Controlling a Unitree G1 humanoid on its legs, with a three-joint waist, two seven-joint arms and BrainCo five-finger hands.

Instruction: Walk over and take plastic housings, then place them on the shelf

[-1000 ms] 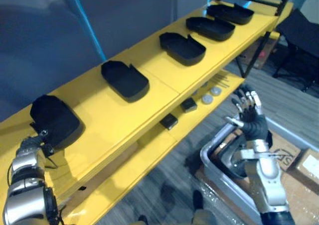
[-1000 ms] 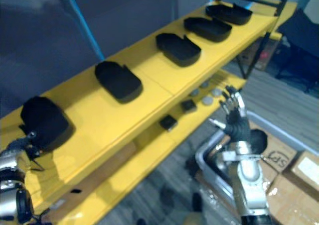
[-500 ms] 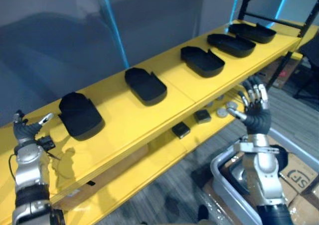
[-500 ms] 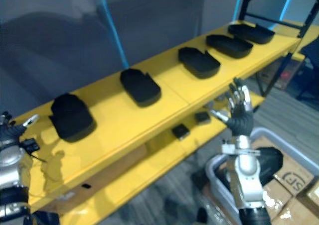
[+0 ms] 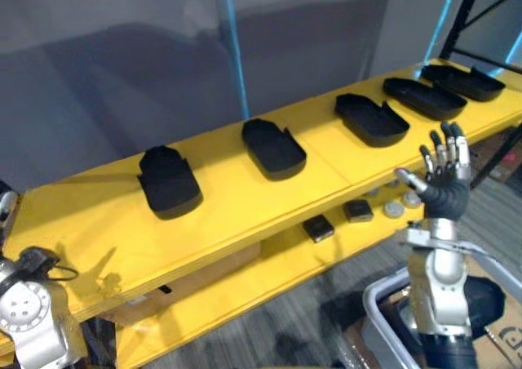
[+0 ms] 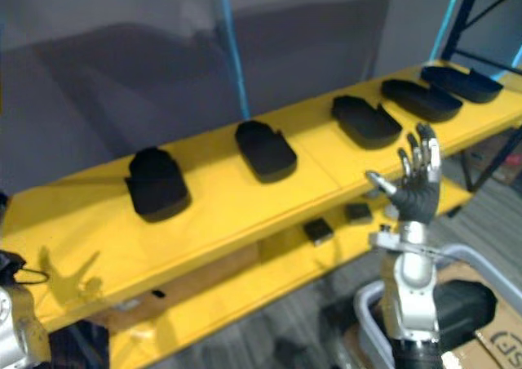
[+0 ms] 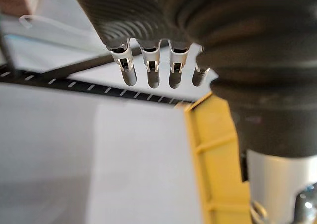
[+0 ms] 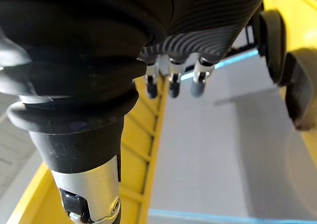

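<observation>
Five black plastic housings lie in a row on the top board of the yellow shelf: leftmost housing, second housing, third housing, fourth housing, fifth housing. All rest flat and apart from each other.

My right hand is raised before the shelf's front edge, fingers spread and straight, holding nothing. It is nearest the third and fourth housings and touches neither.

My left hand has straight fingers side by side – empty. That arm enters at the lower left, raised above the shelf's top board, well apart from the leftmost housing.

On the lower shelf: two small black blocks and round silver discs. A grey bin stands on the floor by my right arm.

Against the earlier frames: the whole view has shifted, so the housings sit differently in it, yet their row is unchanged. A second ago my left hand was at the leftmost housing – now it is off it and higher. The right hand stays raised and spread.
</observation>
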